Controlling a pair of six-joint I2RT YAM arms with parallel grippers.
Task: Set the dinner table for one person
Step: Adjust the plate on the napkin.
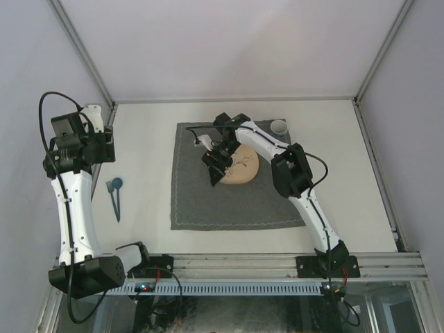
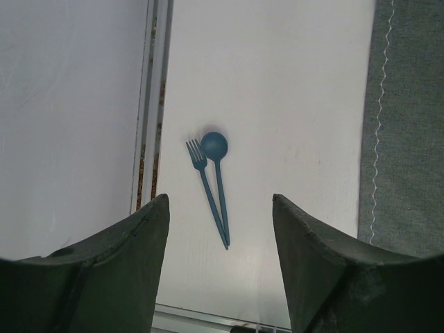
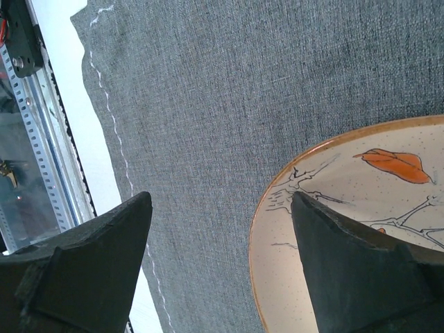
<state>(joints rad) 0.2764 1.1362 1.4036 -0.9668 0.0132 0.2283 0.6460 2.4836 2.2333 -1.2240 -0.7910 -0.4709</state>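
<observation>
Over the 9 o'clock rim of the plate (image 1: pixel 244 171), the right gripper (image 3: pixel 218 222) hangs wide, straddling plate and mat (image 1: pixel 208 201); closing could tip or drag the plate. At 9 o'clock on the surface (image 1: pixel 146 139), fork (image 2: pixel 204 182) and spoon (image 2: pixel 216 147) meet at their handle ends beneath the wide left gripper (image 2: pixel 220 202), which risks grabbing both.

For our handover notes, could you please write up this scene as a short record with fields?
table: off-white, metal rails at the edges
cloth: dark grey, stitched, lying mid-table
plate: on the cloth, leaf pattern, orange rim
cup: at the cloth's far right corner
fork and spoon: blue, side by side on bare table left of the cloth
left gripper: open, empty, above the fork and spoon
right gripper: open, over the plate's rim, one finger over plate, one over cloth
</observation>
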